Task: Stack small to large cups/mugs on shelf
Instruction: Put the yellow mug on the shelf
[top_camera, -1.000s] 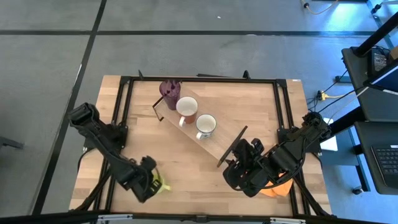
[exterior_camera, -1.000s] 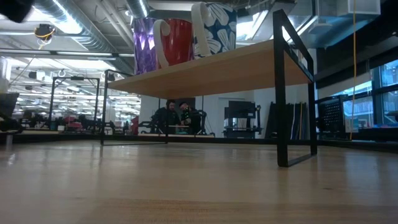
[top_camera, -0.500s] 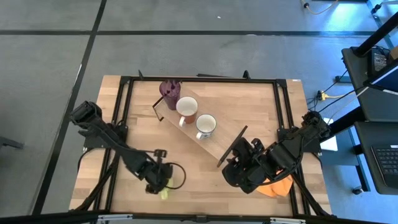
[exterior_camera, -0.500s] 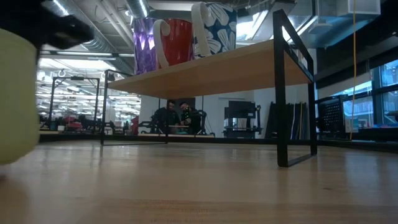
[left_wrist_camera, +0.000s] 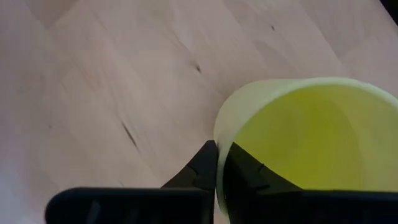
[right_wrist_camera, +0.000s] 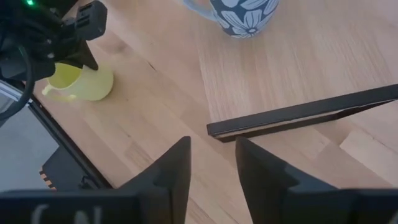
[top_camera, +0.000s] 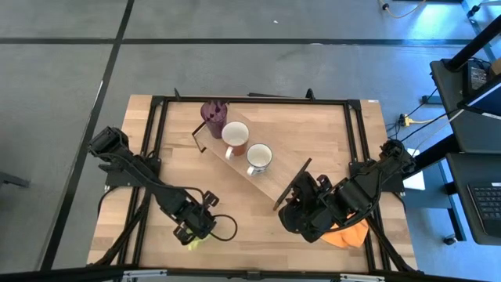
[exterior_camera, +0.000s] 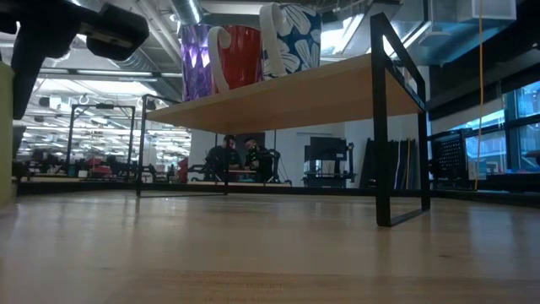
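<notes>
The yellow-green mug (top_camera: pixel 192 244) stands near the table's near edge, left of centre, and my left gripper (top_camera: pixel 196 233) is shut on its rim. It also shows in the right wrist view (right_wrist_camera: pixel 81 81) and at the low view's left edge (exterior_camera: pixel 7 127). The light-wood shelf (top_camera: pixel 274 182) runs diagonally across the table's middle on dark end bars. On it stand the purple tumbler (top_camera: pixel 213 117), the brownish mug (top_camera: pixel 235 138) and the white-grey flowered mug (top_camera: pixel 258 159). My right gripper (top_camera: pixel 301 210) hovers open beside the shelf's near-right end. My left gripper pinches the yellow-green mug's rim wall (left_wrist_camera: pixel 219 146), one finger (left_wrist_camera: pixel 249 174) inside the cup and the other finger (left_wrist_camera: pixel 202 168) outside. The fingers come from above, slanting down. The mug is upright, mouth up; whether its base rests on the table, I cannot tell.
A black frame (top_camera: pixel 250 100) edges the tabletop. An orange object (top_camera: pixel 348 236) lies under my right arm near the near-right corner. A black cable (top_camera: pixel 225 227) loops beside my left gripper. Bare wood (top_camera: pixel 243 219) lies between the two grippers. The shelf's dark end bar (right_wrist_camera: pixel 298 115) is just ahead of my right gripper.
My left gripper has swung toward the table's right and turned at the wrist, carrying the yellow-green mug with it. The mug, which was on the gripper's right side, now sits on its near-edge side. In the low view the mug came in from the left, then drew back.
</notes>
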You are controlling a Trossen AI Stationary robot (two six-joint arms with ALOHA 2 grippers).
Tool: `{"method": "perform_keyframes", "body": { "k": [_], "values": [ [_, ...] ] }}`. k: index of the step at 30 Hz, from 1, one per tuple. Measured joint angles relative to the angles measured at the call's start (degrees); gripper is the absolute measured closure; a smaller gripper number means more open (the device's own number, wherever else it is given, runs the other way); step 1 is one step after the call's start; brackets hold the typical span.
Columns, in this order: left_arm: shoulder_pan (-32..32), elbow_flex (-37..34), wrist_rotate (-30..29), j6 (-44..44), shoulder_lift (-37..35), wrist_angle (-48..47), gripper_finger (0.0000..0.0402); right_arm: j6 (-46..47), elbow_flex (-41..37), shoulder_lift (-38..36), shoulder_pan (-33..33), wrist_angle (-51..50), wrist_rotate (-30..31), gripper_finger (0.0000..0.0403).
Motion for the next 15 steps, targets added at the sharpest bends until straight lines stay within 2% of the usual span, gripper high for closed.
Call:
{"method": "perform_keyframes", "body": {
  "k": [4,9,12,15],
  "values": [
    [0.0,0.8,0.1,-2.8,0.1,-1.5,0.0374,0.7,0.0,0.0,-0.5,0.0,0.0,0.0266],
    [0.0,5.9,-4.3,-6.7,0.1,-5.0,0.0356,1.0,0.0,0.0,-1.2,-0.2,0.0,0.0252],
    [0.0,8.7,-4.6,-7.7,0.0,-6.7,0.0347,0.1,0.0,0.0,-1.4,-0.2,-0.4,0.0243],
    [0.4,9.9,-4.5,-14.7,0.0,-11.4,0.0339,0.0,0.0,0.0,-1.6,-0.3,-0.5,0.0240]
  ]
}}
